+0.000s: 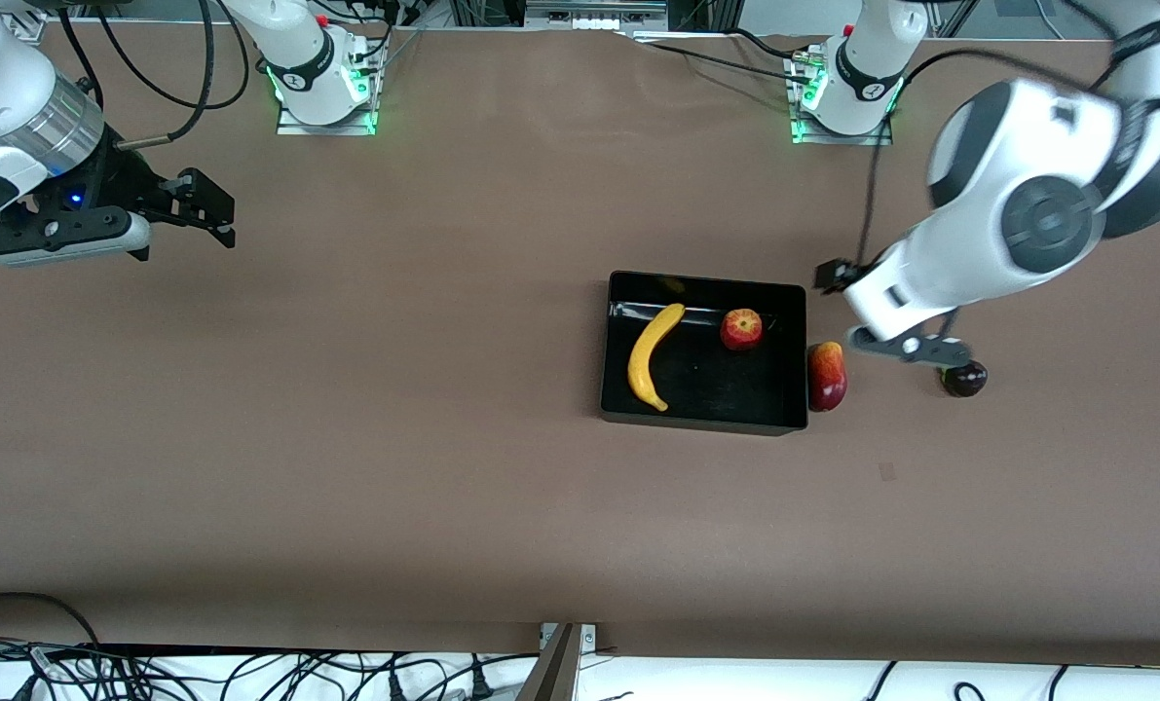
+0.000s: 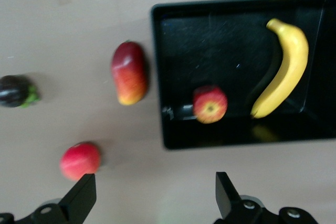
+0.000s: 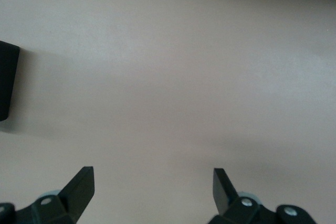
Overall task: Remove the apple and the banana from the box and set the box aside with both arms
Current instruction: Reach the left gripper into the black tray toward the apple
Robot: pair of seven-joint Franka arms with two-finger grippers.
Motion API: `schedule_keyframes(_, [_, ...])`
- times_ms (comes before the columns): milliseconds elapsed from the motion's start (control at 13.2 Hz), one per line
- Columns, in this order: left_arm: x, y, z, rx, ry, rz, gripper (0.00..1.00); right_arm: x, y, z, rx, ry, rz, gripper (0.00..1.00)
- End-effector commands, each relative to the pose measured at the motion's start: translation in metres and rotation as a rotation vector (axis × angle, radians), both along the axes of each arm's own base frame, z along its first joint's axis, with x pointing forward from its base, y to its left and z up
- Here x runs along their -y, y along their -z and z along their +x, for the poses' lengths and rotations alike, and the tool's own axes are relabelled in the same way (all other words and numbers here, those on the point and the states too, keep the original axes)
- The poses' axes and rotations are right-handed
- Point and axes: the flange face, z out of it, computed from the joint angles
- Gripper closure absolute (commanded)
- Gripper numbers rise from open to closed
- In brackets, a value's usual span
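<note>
The black tray (image 1: 702, 421) lies on the brown table. In it are the yellow banana (image 1: 650, 355) and the red apple (image 1: 741, 329), apart from each other. The left wrist view shows the tray (image 2: 157, 77), the banana (image 2: 286, 74) and the apple (image 2: 210, 104) too. My left gripper (image 1: 906, 346) hangs over the table beside the tray, toward the left arm's end. It is open and empty (image 2: 155, 195). My right gripper (image 1: 219, 216) waits open and empty over bare table at the right arm's end (image 3: 152, 187).
A red-yellow oval fruit (image 1: 827, 376) lies against the tray's outer wall, seen also in the left wrist view (image 2: 129, 73). A dark purple fruit (image 1: 965, 379) (image 2: 16, 91) sits by the left gripper. A round red fruit (image 2: 80, 161) lies by one left fingertip.
</note>
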Motion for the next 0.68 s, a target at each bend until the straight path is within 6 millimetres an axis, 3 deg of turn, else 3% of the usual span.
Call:
schedule_keyframes(0, [0.038,0.07,-0.003,0.03,-0.059,0.022,0.0,-0.003,-0.004,0.001,0.007,0.002,0.016,0.0])
schedule_keyframes(228, [0.043,0.128,-0.025,0.055,-0.063,0.015,0.0,-0.003,-0.004,0.001,0.007,0.002,0.016,0.0])
schedule_keyframes(608, [0.059,0.18,-0.06,0.109,-0.048,0.071,0.0,-0.008,-0.005,0.0,0.01,-0.007,0.017,0.0])
